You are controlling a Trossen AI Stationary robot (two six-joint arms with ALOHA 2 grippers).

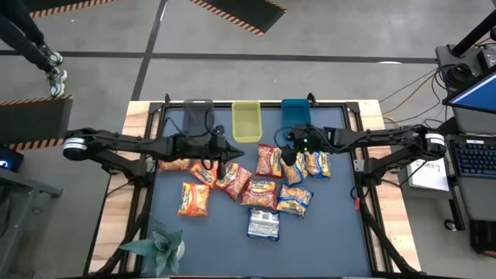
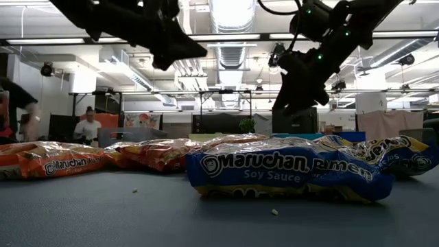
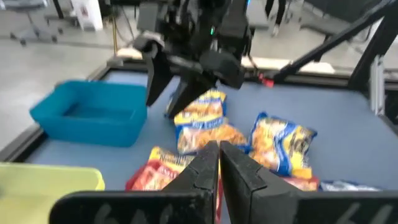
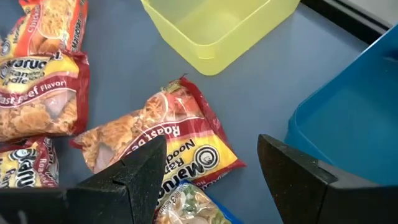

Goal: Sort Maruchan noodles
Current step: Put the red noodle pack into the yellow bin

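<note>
Several Maruchan noodle packets lie flat on the blue-grey table top: orange ones (image 1: 194, 199), red ones (image 1: 268, 161), blue-and-yellow ones (image 1: 294, 200) and a silvery-white one (image 1: 263, 225). My left gripper (image 1: 229, 155) hangs shut and empty above the orange and red packets left of centre; its fingers (image 3: 219, 158) are closed together. My right gripper (image 1: 289, 152) stands open above the packets, near the blue bin. In its wrist view the fingers (image 4: 211, 168) straddle the air over a red roast-beef packet (image 4: 168, 143) without touching it.
Three bins stand along the far edge: grey (image 1: 198, 116), yellow (image 1: 246, 120) and blue (image 1: 296, 112). A green leafy plant (image 1: 159, 246) sits at the near left corner. The two grippers hang close together over the table's middle. People show in the room behind.
</note>
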